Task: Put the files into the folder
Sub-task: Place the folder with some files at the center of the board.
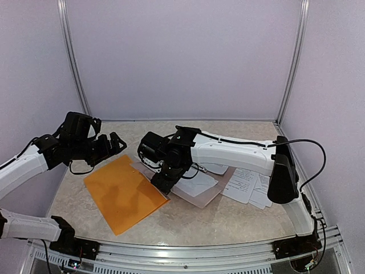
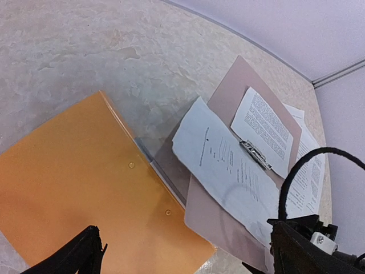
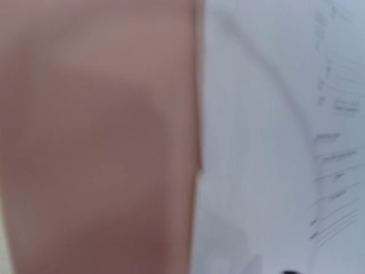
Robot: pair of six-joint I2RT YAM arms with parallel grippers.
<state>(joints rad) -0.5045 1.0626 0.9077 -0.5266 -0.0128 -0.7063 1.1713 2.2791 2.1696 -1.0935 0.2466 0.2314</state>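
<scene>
Orange plastic folder (image 1: 122,194) lies flat and closed, lower left of centre on the surface (image 1: 228,222). No sheet looks filed yet, so the whole job remains. One folder and one grey-brown clipboard (image 1: 199,197). Two of the files (image 1: 197,182) rest on the clipboard; several more spread at right, count unclear. Left claw (image 1: 117,142) hovers upper left, fingers wide apart. Right claw (image 1: 161,181) sits low at the clipboard's edge; its fingers are apart, but I cannot tell how wide their spread is or whether it is changing.
</scene>
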